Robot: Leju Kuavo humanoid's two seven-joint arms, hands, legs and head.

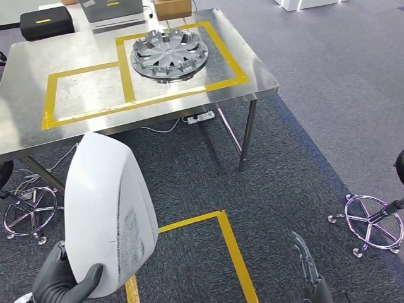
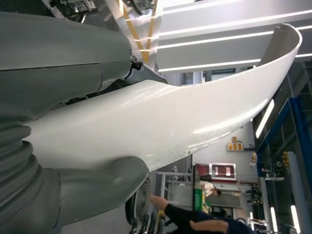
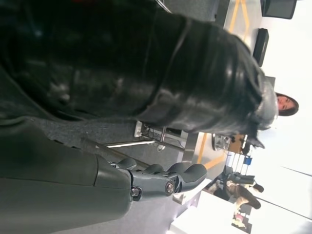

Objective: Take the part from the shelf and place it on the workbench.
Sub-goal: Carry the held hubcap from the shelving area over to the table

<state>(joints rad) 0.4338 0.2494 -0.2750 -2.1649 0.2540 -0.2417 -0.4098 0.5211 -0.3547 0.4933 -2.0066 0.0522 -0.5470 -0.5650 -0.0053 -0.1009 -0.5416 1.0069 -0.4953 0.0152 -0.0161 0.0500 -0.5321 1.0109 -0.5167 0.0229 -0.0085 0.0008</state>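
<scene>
A white curved shell part (image 1: 108,211) is held up in front of me by my left hand (image 1: 62,278), which grips its lower edge at the bottom left of the head view. The left wrist view has the same white part (image 2: 158,122) running between the thumb and fingers (image 2: 92,187). My right hand (image 1: 309,274) hangs low at the bottom right, holding nothing, its fingers (image 3: 165,178) lying close together and fairly straight. The steel workbench (image 1: 28,120) stands ahead, marked with yellow tape rectangles; the left rectangle (image 1: 86,91) is bare.
A silver wheel cover (image 1: 170,53) lies in the right taped rectangle. A black case (image 1: 47,23), a laptop (image 1: 112,9) and a wooden box (image 1: 172,6) sit along the bench's far edge. Chrome stool bases (image 1: 369,218) (image 1: 28,214) stand on the carpet. Yellow floor tape (image 1: 228,243) lies ahead.
</scene>
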